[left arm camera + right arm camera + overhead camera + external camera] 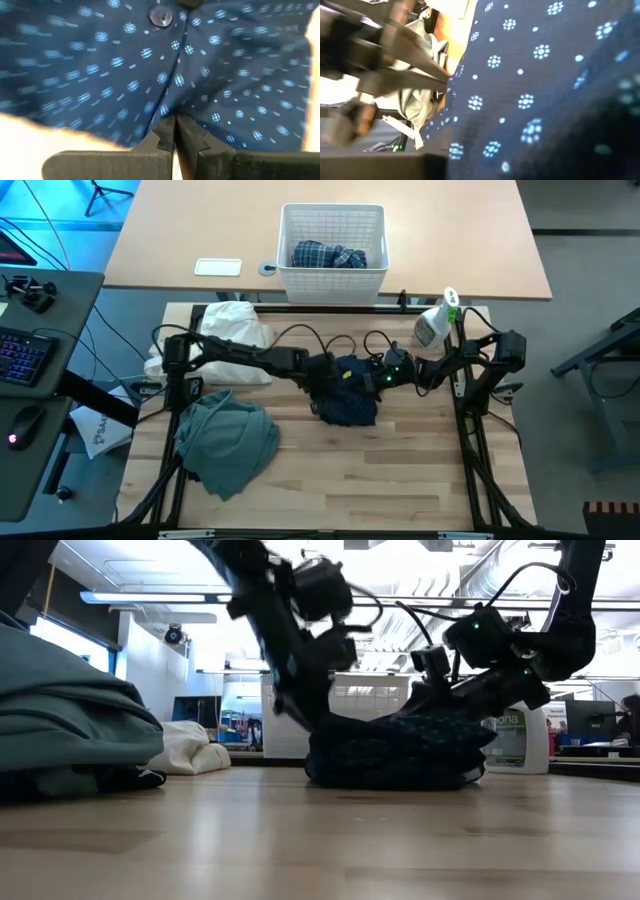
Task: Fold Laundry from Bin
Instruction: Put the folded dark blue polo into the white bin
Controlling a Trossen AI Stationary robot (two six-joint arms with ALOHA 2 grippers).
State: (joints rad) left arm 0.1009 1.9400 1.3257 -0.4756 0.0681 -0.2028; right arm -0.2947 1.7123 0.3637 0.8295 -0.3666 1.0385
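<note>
The left gripper (174, 131) has its fingers together on the navy dotted shirt (350, 392). The right gripper (384, 376) touches it too; I cannot tell its fingers' state.

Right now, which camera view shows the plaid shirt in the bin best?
The high view: it looks straight down into the bin, where the plaid shirt lies bunched at the bottom. The low view shows only the bin's side behind the arms. Neither wrist view shows the plaid shirt.

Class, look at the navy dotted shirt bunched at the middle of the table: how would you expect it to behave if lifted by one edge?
The navy dotted shirt lies in a soft, rumpled heap, so it would probably droop and unfold rather than hold shape. The cloth looks thin in the left wrist view, so likely light. The left gripper, shut at its edge, suggests a pinch suffices.
</note>
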